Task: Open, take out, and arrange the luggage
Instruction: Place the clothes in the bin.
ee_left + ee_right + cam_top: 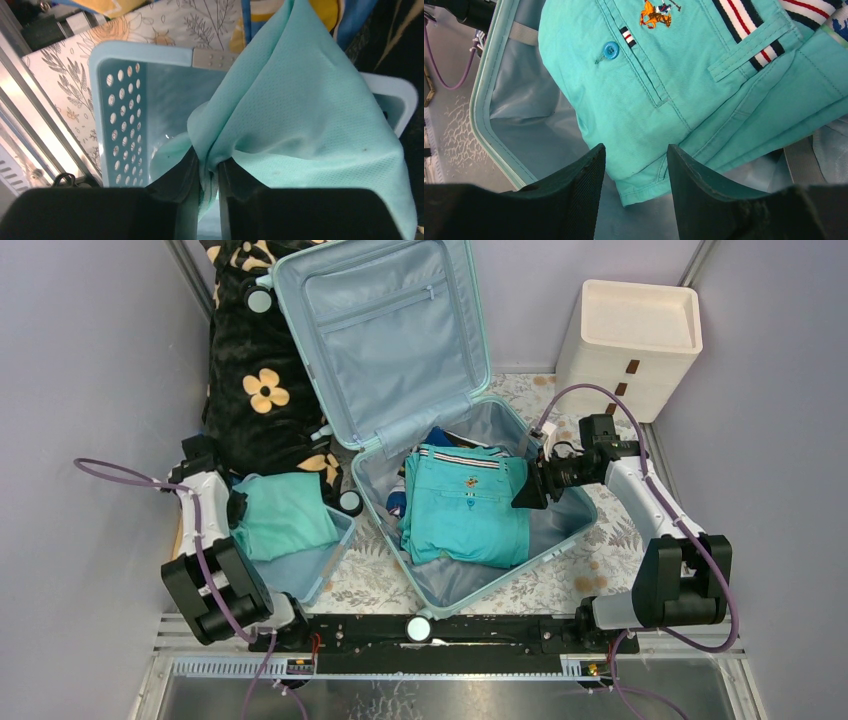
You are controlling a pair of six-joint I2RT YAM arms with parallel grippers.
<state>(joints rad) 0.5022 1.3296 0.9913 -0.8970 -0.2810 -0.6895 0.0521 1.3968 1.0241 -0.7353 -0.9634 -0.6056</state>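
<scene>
At the middle of the surface (570, 590) the luggage (390, 350) lies open, lid propped up at the back, with teal shorts (664, 100) folded in its lower half. My right pincer (636, 155) hangs just above them, released (their hem shows between the fingers). My left pincer (209, 167) is clenched on a mint cloth (300, 115) over the blue basket (120, 100).

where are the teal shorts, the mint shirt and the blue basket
teal shorts (465, 510): top external view, middle of the folded fabric
mint shirt (305, 115): left wrist view, middle of the draped cloth
blue basket (122, 115): left wrist view, its perforated side wall
</scene>
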